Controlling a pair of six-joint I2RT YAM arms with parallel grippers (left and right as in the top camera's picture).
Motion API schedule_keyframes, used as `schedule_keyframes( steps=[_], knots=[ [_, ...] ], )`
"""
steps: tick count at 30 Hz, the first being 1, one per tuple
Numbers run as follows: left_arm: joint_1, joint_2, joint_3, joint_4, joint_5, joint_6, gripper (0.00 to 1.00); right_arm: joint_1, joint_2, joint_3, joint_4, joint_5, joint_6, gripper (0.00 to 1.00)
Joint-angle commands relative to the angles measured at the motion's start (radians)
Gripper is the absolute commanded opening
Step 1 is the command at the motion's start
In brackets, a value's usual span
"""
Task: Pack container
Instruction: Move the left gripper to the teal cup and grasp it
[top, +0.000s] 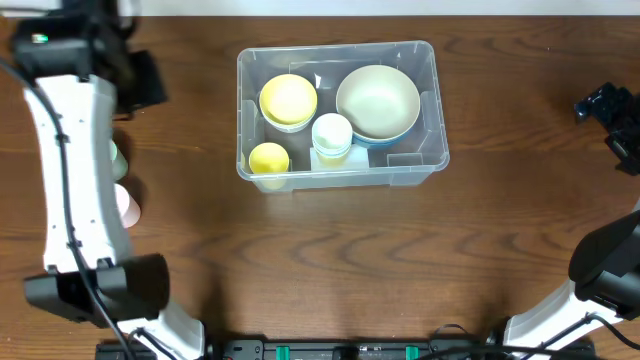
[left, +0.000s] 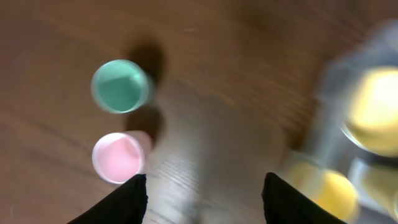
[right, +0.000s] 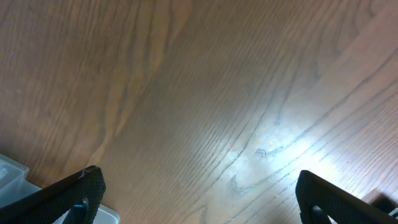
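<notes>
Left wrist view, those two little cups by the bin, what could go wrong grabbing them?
The green cup and pink cup stand close together, so the left fingers closing on one could knock the other over. The container is already crowded with bowls, so a dropped cup may land tilted.

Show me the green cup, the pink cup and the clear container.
green cup (left: 120, 86), left wrist view, on its open inside.
pink cup (left: 118, 157), left wrist view, on its open inside.
container (top: 350, 177), overhead view, on its near wall.
</notes>
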Motion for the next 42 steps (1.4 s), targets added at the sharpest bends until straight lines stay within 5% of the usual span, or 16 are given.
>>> schedule_keyframes(
  steps=[1,25,33,42],
  knots=[
    [0.073,0.073,-0.029,0.018,-0.012,-0.062,0.61,0.001,-0.005,-0.003,0.000,0.006,0.016,0.99],
    [0.212,0.507,-0.036,0.104,-0.001,-0.044,0.59,0.001,-0.005,-0.003,0.000,0.006,0.016,0.99],
    [0.212,0.518,-0.036,0.119,-0.001,-0.043,0.08,0.001,-0.005,-0.003,0.000,0.006,0.016,0.99],
    [0.191,0.509,-0.035,0.076,0.110,-0.008,0.06,0.001,-0.005,-0.003,0.000,0.006,0.016,0.99]
  ],
)
